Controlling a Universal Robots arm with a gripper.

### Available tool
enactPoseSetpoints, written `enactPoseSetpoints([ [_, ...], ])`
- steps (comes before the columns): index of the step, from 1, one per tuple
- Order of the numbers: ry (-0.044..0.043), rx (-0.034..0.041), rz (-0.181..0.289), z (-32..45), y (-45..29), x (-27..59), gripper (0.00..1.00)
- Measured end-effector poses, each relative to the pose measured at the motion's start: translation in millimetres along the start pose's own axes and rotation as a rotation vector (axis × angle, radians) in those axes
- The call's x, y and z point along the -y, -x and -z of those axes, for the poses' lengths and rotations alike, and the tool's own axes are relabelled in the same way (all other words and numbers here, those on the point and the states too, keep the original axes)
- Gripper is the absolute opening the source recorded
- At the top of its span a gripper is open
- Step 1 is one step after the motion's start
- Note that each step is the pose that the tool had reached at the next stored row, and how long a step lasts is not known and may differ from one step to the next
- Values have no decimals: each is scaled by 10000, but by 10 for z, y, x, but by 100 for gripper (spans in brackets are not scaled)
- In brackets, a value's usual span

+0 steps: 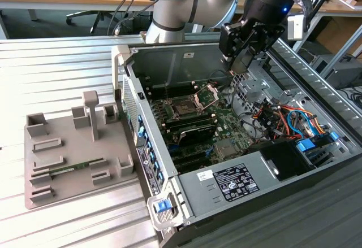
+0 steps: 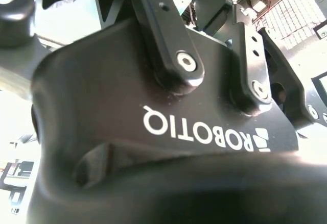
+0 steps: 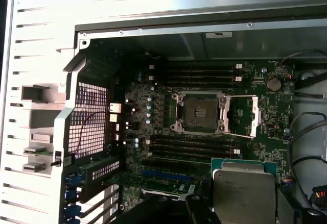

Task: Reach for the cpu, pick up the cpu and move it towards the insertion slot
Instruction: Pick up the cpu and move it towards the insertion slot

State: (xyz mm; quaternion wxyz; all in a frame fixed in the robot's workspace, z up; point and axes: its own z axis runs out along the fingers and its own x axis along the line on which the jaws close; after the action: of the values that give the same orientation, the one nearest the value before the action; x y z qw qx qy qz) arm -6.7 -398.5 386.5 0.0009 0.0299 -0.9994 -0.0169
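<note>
The cpu (image 3: pixel 244 193) is a thin square chip with a pale silvery top and a green edge. It hangs close under the wrist, with my gripper (image 3: pixel 242 211) shut on it and dark fingers (image 3: pixel 196 209) at its sides. In the exterior view my gripper (image 1: pixel 242 62) hovers with the cpu (image 1: pixel 243 60) above the back right of the open computer case. The insertion slot (image 1: pixel 185 109) lies lower and toward the exterior view's left. It is a dark square socket (image 3: pixel 199 113) whose silver frame (image 3: pixel 254 116) is swung open. The gripper's black body (image 2: pixel 168 132) shows in the second wrist view.
A grey fixture tray (image 1: pixel 68 157) holding a green memory stick (image 1: pixel 76 166) lies on the ribbed table at the exterior view's left. Long black memory slots (image 3: pixel 196 142) flank the socket. Orange and blue cables (image 1: pixel 288 118) and a power supply (image 1: pixel 243 180) crowd the case's right side.
</note>
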Motion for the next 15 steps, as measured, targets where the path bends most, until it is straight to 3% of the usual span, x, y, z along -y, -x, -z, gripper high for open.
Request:
enactPoseSetpoints([
  [15,0,0,0,-7,45,3,55],
])
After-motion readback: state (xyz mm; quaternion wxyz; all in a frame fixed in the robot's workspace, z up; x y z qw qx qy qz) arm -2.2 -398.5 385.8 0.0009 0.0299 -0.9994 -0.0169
